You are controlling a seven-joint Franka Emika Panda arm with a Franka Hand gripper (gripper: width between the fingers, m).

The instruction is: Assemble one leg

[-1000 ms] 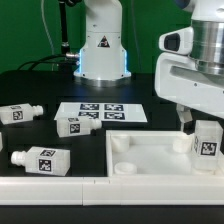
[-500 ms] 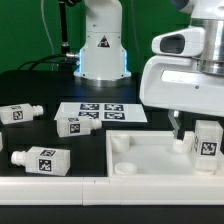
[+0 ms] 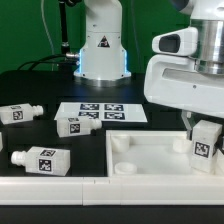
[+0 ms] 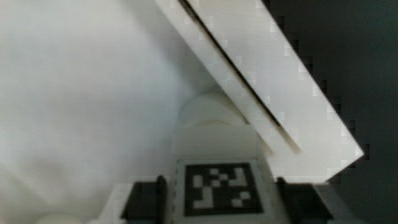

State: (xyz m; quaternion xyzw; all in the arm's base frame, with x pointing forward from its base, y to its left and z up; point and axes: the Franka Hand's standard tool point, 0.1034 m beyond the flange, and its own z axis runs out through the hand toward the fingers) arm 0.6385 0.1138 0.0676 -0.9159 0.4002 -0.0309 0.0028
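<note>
My gripper [image 3: 203,140] is shut on a leg [image 3: 203,141], a small white block with a black-and-white tag, held upright over the near right corner of the large white tray-like piece [image 3: 150,158]. In the wrist view the same leg [image 4: 221,180] sits between my two dark fingers [image 4: 151,197], its round peg end pointing at the tray's corner [image 4: 210,108]. Three more legs lie on the black table at the exterior view's left: one far left [image 3: 19,113], one by the marker board [image 3: 75,125], one near the front [image 3: 42,158].
The marker board [image 3: 100,112] lies flat in the middle of the table. The arm's white base [image 3: 102,45] stands behind it. The tray's raised rim [image 4: 267,90] runs close beside the held leg.
The gripper with the leg has shifted slightly, moving a little left and then back right, and stays over the tray's near right corner. The other legs have not moved.
</note>
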